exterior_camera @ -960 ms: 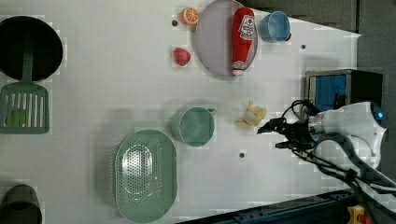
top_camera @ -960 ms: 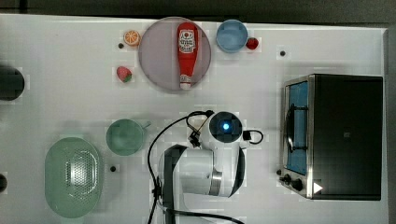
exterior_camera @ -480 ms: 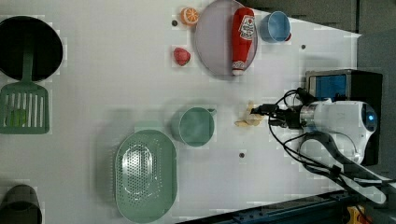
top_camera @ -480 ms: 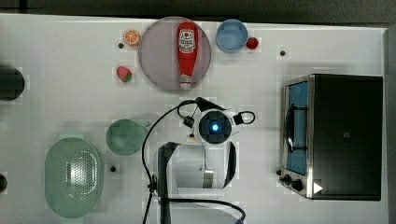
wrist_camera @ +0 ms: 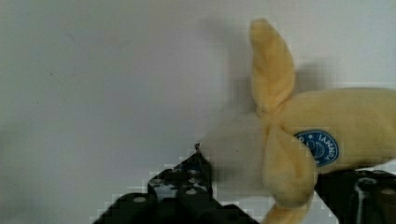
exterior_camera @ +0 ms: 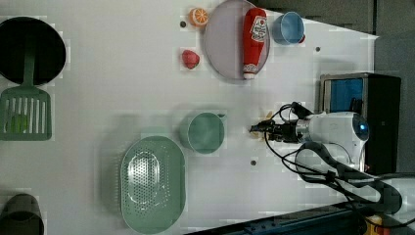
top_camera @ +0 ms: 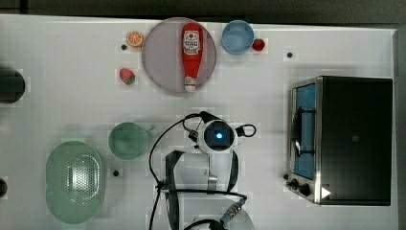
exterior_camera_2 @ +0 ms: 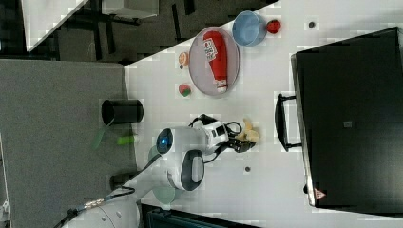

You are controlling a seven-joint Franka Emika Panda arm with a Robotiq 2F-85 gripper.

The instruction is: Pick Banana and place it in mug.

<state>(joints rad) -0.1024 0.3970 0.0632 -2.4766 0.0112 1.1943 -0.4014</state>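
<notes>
In the wrist view, the banana (wrist_camera: pixel 299 140) lies on the white table (wrist_camera: pixel 93 70) between the two dark fingers (wrist_camera: pixel 187 186) of the gripper (wrist_camera: pixel 271 196), one on each side. The jaws stand partly open around the fruit; I cannot tell if they already press it.

In the right view the gripper (exterior_camera_2: pixel 240 142) is down at the table, with the banana (exterior_camera_2: pixel 250 133) at its tip.

I judge this is the grasping step: the pick is not yet done.

The mug (exterior_camera: pixel 205 132) stands near, on the left view's left of the banana (exterior_camera: pixel 266 117), and it looks empty. Next, the jaws must squeeze the soft toy firmly, then lift it and carry it over the mug's opening.
</notes>
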